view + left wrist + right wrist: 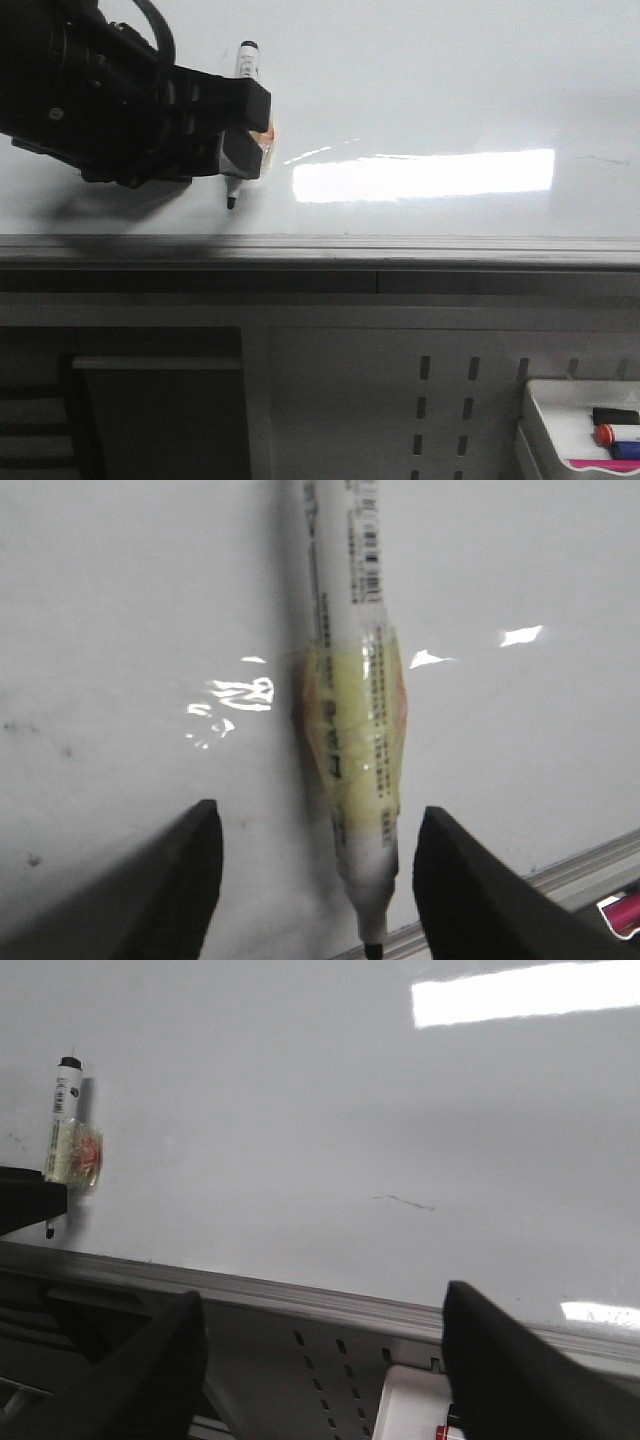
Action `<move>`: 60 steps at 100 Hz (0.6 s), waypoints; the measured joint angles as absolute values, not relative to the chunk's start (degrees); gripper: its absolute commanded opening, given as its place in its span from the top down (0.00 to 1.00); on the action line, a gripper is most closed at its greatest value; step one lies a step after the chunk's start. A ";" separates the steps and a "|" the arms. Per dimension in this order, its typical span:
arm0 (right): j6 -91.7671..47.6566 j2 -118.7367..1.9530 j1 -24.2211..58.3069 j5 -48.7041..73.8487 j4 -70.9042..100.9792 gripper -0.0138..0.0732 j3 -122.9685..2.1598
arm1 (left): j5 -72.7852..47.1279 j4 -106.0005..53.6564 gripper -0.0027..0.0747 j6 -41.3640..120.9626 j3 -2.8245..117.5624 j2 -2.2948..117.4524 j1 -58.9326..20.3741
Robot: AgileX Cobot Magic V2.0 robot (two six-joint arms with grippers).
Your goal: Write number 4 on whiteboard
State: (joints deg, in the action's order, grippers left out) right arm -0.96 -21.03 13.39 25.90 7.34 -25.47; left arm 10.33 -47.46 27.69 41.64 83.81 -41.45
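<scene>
Nearest the camera in the front view, below the board's edge, a small white tray (540, 410) holds spare markers (615, 425), well apart from the work. Beyond it runs the grey metal edge of the whiteboard (430, 80), whose glossy face carries a bright rectangular glare and one faint short mark on the right. No number 4 is drawn yet; the board is bare but for that faint mark.

Over the board's left part, the left gripper (245, 135) is open around a taped marker (243, 110). The marker's long axis runs away from the camera, cap end far, dark tip (231, 203) near, close over the board just inside the edge; contact cannot be confirmed. In the left wrist view the two fingers (180, 880) stand either side of the marker with gaps showing, so the marker is not yet held.

The right gripper (320, 1360) is spread wide, holding nothing, hovering off the right near the tray
</scene>
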 measured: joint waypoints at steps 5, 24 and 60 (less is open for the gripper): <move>-0.96 -21.03 13.39 25.90 7.34 0.32 -25.47 | 10.50 -47.35 0.60 27.69 41.66 83.95 -41.45; -0.96 -21.03 13.39 25.90 7.36 0.32 -25.47 | 10.76 -47.35 0.99 27.69 41.66 84.55 -41.45; -10.44 -21.13 15.78 29.21 15.33 0.36 -27.69 | 3.65 -32.85 0.99 27.69 42.65 80.78 -42.87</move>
State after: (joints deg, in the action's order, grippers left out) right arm -10.44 -21.13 15.78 29.21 15.33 -27.69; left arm 3.65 -32.85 27.69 42.65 80.78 -42.87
